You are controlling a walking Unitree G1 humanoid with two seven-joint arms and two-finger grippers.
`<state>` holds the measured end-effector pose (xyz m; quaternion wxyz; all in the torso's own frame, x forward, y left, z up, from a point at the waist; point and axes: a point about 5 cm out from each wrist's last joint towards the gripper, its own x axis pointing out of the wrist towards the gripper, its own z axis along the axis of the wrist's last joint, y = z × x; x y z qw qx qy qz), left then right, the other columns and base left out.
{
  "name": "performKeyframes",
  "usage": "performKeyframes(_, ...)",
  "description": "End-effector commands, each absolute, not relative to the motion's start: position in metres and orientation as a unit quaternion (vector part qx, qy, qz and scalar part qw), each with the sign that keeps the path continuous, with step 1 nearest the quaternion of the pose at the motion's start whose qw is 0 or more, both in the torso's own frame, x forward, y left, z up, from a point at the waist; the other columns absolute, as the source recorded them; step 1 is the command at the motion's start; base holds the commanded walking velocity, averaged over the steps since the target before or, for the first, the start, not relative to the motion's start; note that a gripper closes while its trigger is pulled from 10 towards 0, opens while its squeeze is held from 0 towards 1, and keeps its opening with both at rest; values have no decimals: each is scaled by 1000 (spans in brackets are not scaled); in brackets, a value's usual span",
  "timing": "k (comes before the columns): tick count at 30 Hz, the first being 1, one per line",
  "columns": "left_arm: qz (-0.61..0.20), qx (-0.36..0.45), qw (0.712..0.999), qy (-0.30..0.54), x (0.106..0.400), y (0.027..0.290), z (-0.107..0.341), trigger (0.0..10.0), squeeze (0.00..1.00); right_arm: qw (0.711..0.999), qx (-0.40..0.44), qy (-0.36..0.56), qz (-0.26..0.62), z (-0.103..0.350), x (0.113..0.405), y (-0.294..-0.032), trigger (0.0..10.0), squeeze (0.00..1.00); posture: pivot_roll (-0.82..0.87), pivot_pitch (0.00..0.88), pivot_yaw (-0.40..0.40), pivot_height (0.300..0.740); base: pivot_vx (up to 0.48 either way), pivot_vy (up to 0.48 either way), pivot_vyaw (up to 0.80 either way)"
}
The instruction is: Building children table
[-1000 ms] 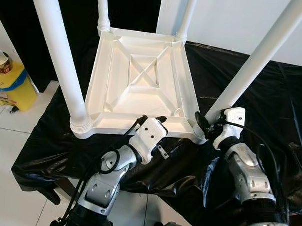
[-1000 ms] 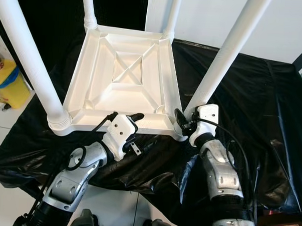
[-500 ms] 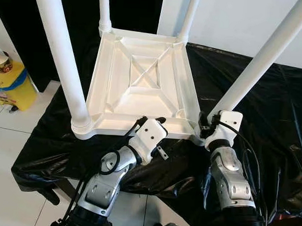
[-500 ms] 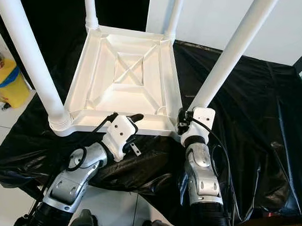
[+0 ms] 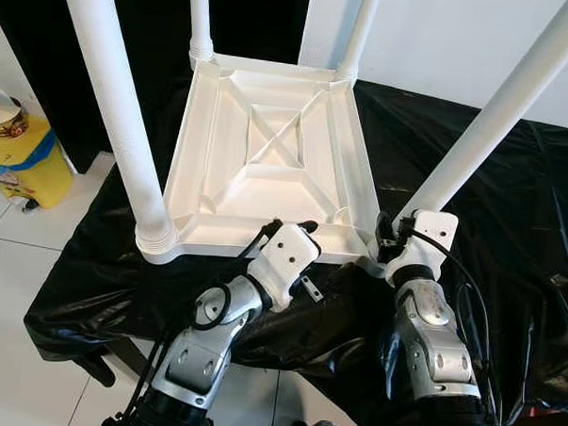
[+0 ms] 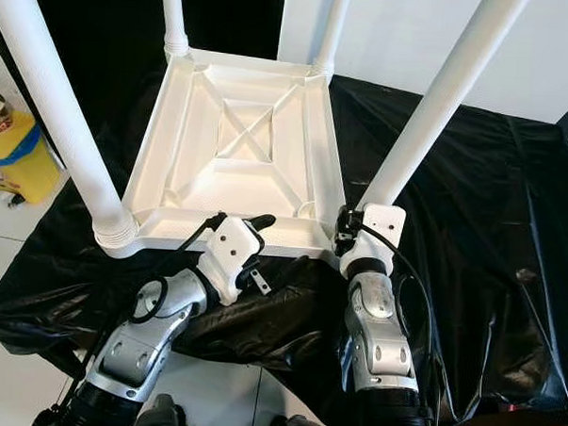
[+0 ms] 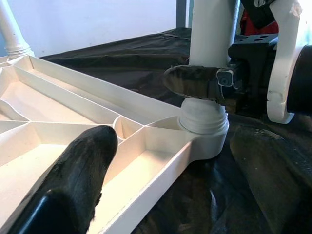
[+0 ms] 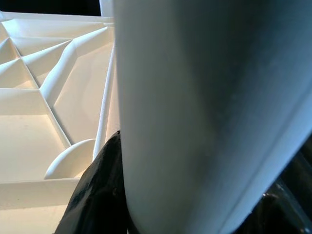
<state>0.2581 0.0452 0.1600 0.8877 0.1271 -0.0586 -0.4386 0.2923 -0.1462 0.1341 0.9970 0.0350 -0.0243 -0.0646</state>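
Children's table (image 5: 267, 165) lies upside down on the black-draped counter (image 5: 510, 223), near its front edge, all 4 legs standing in their corner sockets. At the near right corner, the right pincer (image 6: 344, 227) is clamped around the base of that leg (image 5: 486, 127), probably seating or tightening it. The left pincer (image 5: 298, 226) hovers spread wide over the table's front rim. Assembly looks nearly done; turning the table upright remains.

Glossy black plastic sheet (image 5: 510, 213), crinkled, draped over the work surface and hanging over its near edge. Yellow container with blue band (image 5: 22, 164), far left, on white tiled floor (image 5: 33, 353). White wall (image 5: 442, 41), far right.
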Motion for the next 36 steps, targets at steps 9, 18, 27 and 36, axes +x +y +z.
performKeyframes(9, -413, 126, 900, -60, 260, 41, 160, 10000, 0, 993, -5, 24, -117, 117, 284, -159, 10000, 0, 131, 101, -130, 740, 0, 0, 0)
performKeyframes(18, -414, 128, 899, -64, 263, 41, 161, 10000, 0, 995, 1, -6, -95, 127, 288, -160, 10000, 1000, 109, 82, -127, 740, 0, 0, 0)
performKeyframes(27, -429, 136, 891, -63, 261, 40, 160, 10000, 0, 998, -4, -64, -1, 141, 282, -176, 10000, 1000, 97, 81, -119, 740, 0, 0, 0)
performKeyframes(36, -450, 145, 879, -61, 258, 40, 159, 10000, 0, 987, -3, -58, 153, 142, 282, -183, 10000, 0, 87, 79, -95, 740, 0, 0, 0)
